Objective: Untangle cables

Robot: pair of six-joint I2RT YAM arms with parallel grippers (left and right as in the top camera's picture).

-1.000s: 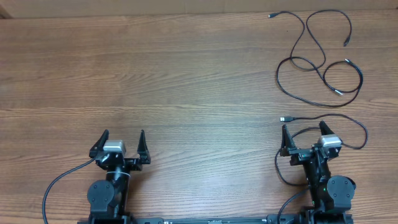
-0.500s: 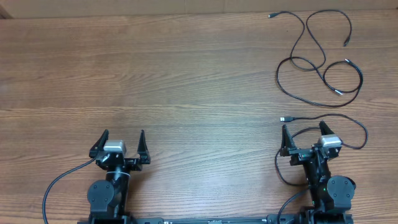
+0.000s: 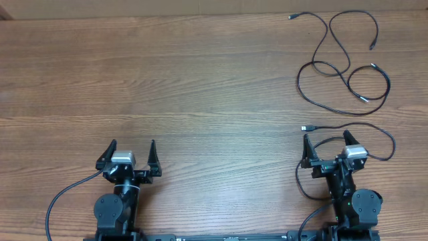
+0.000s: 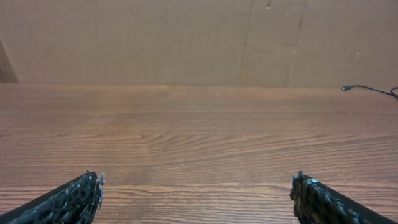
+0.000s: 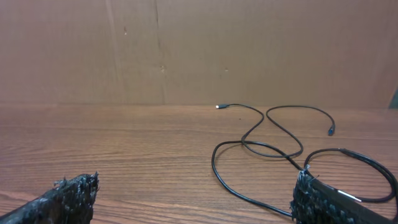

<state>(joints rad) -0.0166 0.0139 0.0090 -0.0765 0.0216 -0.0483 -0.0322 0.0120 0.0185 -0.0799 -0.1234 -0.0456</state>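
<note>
Wood surface (image 3: 200, 80), brown cardboard wall (image 4: 186, 37) behind its far edge. Both arms sit at the near edge. Left fingers (image 3: 109, 154) spread wide, nothing between them, only bare wood ahead. Right fingers (image 3: 307, 148) also spread wide, holding nothing. Cables (image 3: 344, 73): thin, black, loose overlapping loops at the far right of the surface, ahead of the right arm. Nearest cable (image 3: 364, 128) curves just past the right fingertips; can't tell if it touches them.

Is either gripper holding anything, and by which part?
Nothing is held: left gripper and right gripper stand open; thin black cables lie loose on the wooden table.
</note>
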